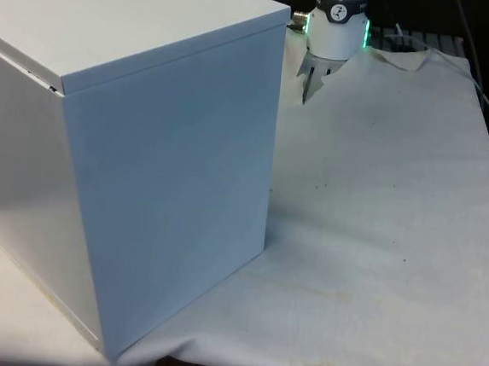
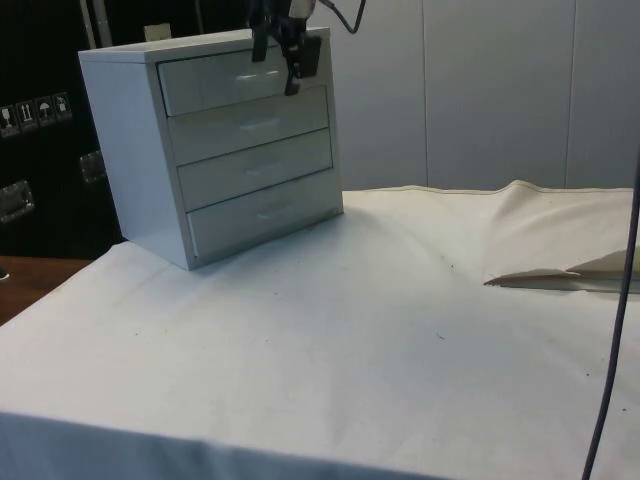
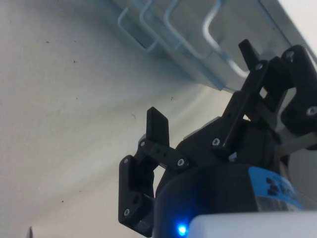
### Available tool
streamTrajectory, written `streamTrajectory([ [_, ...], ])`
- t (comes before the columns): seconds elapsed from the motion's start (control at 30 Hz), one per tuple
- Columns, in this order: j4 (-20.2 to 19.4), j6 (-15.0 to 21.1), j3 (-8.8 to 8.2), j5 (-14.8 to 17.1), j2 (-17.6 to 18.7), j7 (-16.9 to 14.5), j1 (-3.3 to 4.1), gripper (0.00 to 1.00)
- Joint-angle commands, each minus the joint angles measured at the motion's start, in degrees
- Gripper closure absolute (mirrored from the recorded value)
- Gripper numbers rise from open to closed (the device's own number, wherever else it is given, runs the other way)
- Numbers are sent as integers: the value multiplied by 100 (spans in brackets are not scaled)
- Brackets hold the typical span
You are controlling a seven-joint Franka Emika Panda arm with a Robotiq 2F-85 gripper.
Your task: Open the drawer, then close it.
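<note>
A white chest of drawers (image 2: 235,150) stands at the table's far left in the side view, with four drawers stacked, all looking flush and shut. Its plain back and side (image 1: 143,166) face the front view. My black gripper (image 2: 277,62) hovers just in front of the top drawer (image 2: 215,82), up near the chest's top edge and to the right of that drawer's small handle (image 2: 249,76). The gripper (image 3: 203,89) is open, its fingertips (image 3: 158,126) wide apart with nothing between them. The curved drawer handles (image 3: 213,29) lie just beyond the fingers, untouched.
A white cloth (image 2: 380,330) covers the table, rumpled into a raised fold (image 2: 560,278) at the side view's right. The chest takes up the front view's left half. A dark cable (image 2: 612,340) hangs at the side view's right edge.
</note>
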Motion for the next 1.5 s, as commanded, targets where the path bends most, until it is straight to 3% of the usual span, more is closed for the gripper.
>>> streamTrajectory([
  [0.0,6,17,-11,0,23,0,0,0],
  [0.23,23,195,-46,23,195,-40,-6,0],
  [1.17,166,178,-34,120,453,-40,6,0],
  [1.27,166,178,-34,115,458,-34,6,11],
  [1.33,178,149,-46,86,464,6,11,28],
  [1.37,166,178,-34,109,458,-34,11,28],
  [1.47,178,195,-40,103,464,-29,6,43],
])
